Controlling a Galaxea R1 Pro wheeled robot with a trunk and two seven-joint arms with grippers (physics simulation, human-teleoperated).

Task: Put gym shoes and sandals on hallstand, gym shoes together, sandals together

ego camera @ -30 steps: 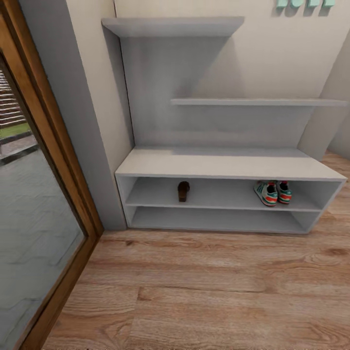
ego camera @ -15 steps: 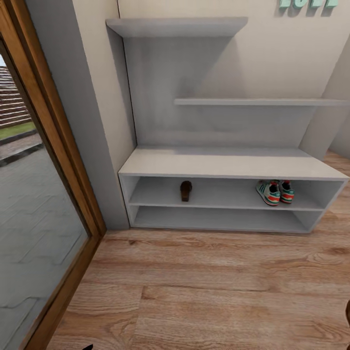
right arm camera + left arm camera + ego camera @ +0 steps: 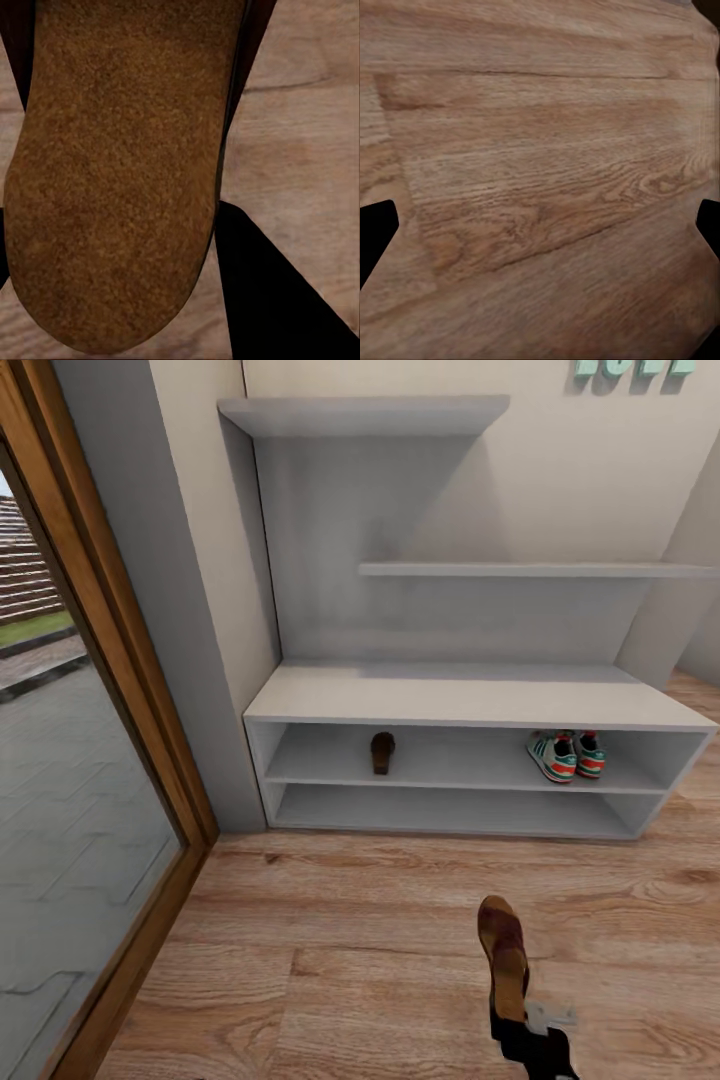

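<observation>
The pale grey hallstand stands against the wall. On its upper low shelf sits one brown sandal, left of centre. The two gym shoes sit side by side at that shelf's right end. My right gripper is shut on the second sandal, held lengthwise above the wood-plank floor in front of the rack. In the right wrist view the sandal's tan sole covers most of the frame, with one dark finger beside it. My left gripper hangs open over bare floor.
A glass door with a wooden frame runs along the left. A grey wall pillar stands between it and the rack. Two stepped shelves rise above the rack's top. The lower shelf compartment holds nothing.
My right arm has risen into the head view from below, carrying the second sandal. The camera shifted slightly early on, then held still. The shoes on the rack have not moved.
</observation>
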